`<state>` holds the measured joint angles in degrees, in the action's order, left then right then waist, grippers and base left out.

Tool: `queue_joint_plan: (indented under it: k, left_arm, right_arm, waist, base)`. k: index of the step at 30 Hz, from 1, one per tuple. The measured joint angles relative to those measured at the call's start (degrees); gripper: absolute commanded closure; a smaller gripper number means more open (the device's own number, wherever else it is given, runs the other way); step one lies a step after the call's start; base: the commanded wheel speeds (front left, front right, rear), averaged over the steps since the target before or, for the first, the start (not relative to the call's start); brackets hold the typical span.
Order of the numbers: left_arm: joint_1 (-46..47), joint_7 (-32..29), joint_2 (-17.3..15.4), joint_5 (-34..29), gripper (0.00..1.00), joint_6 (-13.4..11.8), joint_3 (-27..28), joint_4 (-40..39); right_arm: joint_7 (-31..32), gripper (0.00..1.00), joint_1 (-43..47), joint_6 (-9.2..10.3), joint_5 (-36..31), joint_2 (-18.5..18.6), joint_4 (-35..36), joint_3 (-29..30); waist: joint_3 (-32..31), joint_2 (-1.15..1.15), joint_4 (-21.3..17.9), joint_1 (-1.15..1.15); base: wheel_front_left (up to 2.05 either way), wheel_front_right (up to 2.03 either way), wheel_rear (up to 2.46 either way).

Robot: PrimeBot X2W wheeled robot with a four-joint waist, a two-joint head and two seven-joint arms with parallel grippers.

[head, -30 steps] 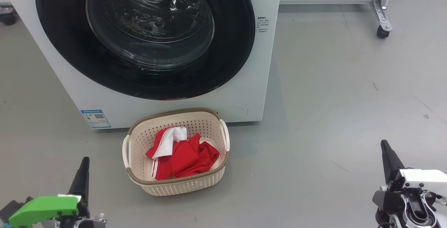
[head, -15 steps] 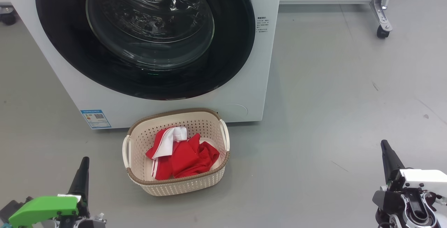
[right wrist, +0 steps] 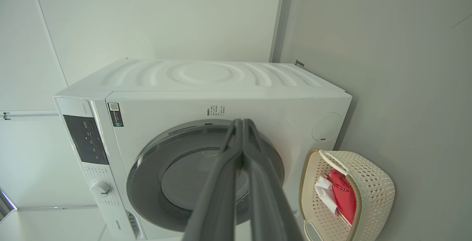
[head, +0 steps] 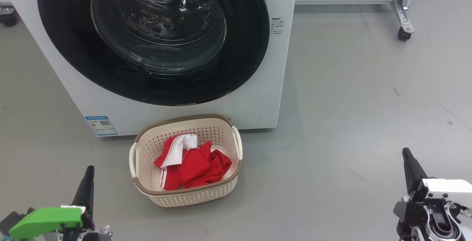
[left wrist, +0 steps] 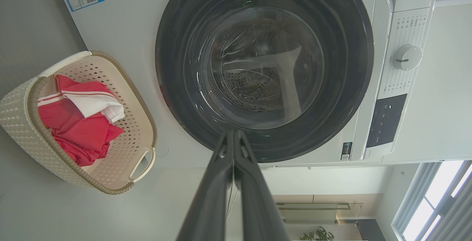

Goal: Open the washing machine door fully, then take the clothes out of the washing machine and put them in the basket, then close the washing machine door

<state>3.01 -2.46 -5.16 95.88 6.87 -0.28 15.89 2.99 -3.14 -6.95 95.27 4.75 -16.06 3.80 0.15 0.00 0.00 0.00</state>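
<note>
Both of my end effectors sit low at the near edge of the head view, the left end effector (head: 89, 172) at the lower left and the right end effector (head: 407, 156) at the lower right. Each has its two long dark fingers pressed together on nothing, pointing away from me toward the big white front-loading washing machine (head: 274, 86).

The large round washing machine door (head: 156, 38), glossy black rim around a bulging clear glass bowl, lies ahead of both. In the right wrist view it sits flat against the machine's front, so I judge it closed. Through the glass I see bare steel drum and no red.

The bright red clothes (head: 195, 167) with white trim lie heaped inside the small cream perforated plastic basket (head: 184, 117) with the brown woven-look rim. It stands on the grey floor (head: 332, 141) just in front of the machine, below the door. The basket lies between my two end effectors but much nearer the left one, ahead and to its right; the right one is well apart from it. Its long axis runs across my front, with a white handle at each end.

By my reckoning every step looks done. If another reach were needed, the left arm has the shorter path to basket and door alike.
</note>
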Motion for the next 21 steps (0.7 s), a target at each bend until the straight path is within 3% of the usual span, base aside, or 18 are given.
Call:
queue_joint_plan:
  k: [21]
  left_arm:
    - [0.01,0.0,0.02,0.0,1.0,0.01,0.14,-0.02]
  right_arm:
    - [0.25,1.0,0.0,0.0,0.0,-0.09,0.02,0.16]
  waist:
    - [0.01,0.0,0.0,0.0]
  base:
    - [0.0,0.0,0.0]
